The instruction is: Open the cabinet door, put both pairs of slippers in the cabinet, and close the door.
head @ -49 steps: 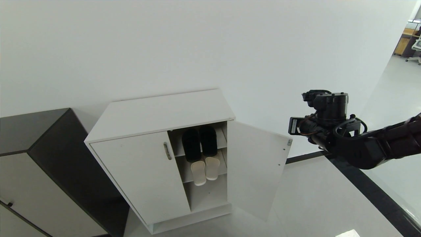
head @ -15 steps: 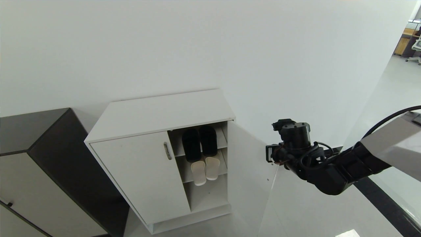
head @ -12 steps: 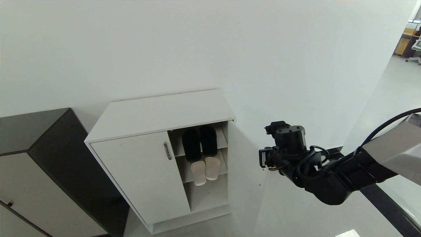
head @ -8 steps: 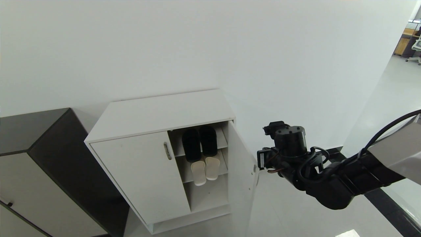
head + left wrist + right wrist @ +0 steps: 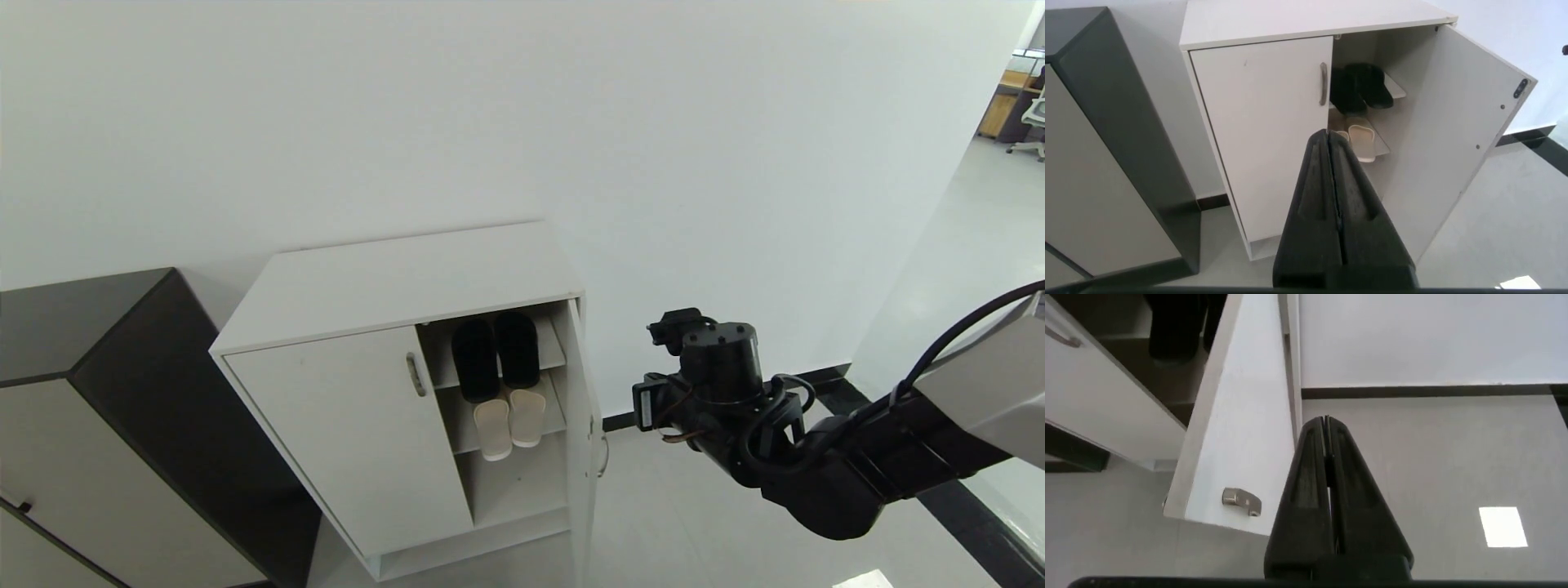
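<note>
White cabinet (image 5: 392,278) against the pale wall, with a dark cabinet (image 5: 98,384) just beside it on the robot's left. Left door (image 5: 351,433) shut, with a grey handle (image 5: 415,374) upright near its inner edge. Right door (image 5: 584,457) partly open, hinged at the cabinet's right edge and turned almost edge-on to the head camera. Small metal fitting (image 5: 1241,498) on that door, plain in the right wrist view.

Both pairs inside, in the open right half of the cabinet. Black slippers (image 5: 495,351) side by side on the top shelf. Cream slippers (image 5: 510,420) side by side on the middle shelf, directly below the black pair and near the shelf's front edge.

Right gripper (image 5: 1327,423) just beside the right door, on the side away from the shelves. Fingers pressed flat together, grasping nothing. Touching the door or a little apart from it: cannot tell.

Left gripper (image 5: 1328,135) held back in front of the cabinet, well apart from it, pointing toward the meeting line of the two doors. Fingers likewise clenched together on nothing.

Grey floor (image 5: 702,523) below, with a black strip (image 5: 947,490) across it at the right.
</note>
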Controlling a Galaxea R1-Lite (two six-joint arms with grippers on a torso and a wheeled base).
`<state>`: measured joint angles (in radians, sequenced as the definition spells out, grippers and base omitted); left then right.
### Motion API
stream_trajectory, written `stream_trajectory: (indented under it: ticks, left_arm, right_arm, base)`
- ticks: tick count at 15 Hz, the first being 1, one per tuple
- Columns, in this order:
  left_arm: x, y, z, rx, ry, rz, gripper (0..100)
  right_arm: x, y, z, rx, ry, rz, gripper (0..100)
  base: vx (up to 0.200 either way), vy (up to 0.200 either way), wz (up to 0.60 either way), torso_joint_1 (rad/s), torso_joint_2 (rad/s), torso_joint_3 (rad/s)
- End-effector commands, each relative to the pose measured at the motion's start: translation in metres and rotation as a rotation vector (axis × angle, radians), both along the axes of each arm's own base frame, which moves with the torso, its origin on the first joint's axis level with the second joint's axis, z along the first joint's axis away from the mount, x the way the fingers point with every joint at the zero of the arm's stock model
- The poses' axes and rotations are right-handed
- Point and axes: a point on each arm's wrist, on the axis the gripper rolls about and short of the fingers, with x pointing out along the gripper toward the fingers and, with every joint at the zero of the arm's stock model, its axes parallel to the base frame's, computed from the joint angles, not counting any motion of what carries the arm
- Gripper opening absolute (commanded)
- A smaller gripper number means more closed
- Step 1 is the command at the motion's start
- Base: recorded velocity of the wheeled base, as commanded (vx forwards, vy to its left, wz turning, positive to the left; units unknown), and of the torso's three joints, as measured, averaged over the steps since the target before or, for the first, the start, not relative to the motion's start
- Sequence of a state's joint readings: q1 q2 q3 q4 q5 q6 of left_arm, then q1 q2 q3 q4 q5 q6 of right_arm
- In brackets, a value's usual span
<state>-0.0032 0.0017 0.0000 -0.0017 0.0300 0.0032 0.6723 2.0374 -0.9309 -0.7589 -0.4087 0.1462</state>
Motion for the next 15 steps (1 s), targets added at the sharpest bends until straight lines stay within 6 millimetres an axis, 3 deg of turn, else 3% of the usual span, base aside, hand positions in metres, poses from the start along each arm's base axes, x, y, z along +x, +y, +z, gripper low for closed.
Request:
stream_trajectory:
  ticks: [1,4,11,15]
  left_arm:
    - [0.0,0.0,0.0,0.0,0.0,0.001,0]
    - [0.0,0.0,0.0,0.0,0.0,0.001,0]
    - [0.0,0.0,0.0,0.0,0.0,0.001,0]
    - [0.0,0.0,0.0,0.0,0.002,0.001,0]
  right_arm:
    - [-0.002,0.002,-0.002,-0.005,0.006,0.008,0]
    - [-0.003,0.004,-0.007,-0.011,0.017,0.014,0]
    - [0.019,0.037,-0.055,0.021,-0.022,0.052,0]
    - [0.022,0.05,-0.052,0.075,-0.04,0.095,0]
  base:
    - [0.0,0.0,0.0,0.0,0.0,0.0]
    - [0.0,0.0,0.0,0.0,0.0,0.0]
    - [0.0,0.0,0.0,0.0,0.0,0.0]
    - [0.0,0.0,0.0,0.0,0.0,0.0]
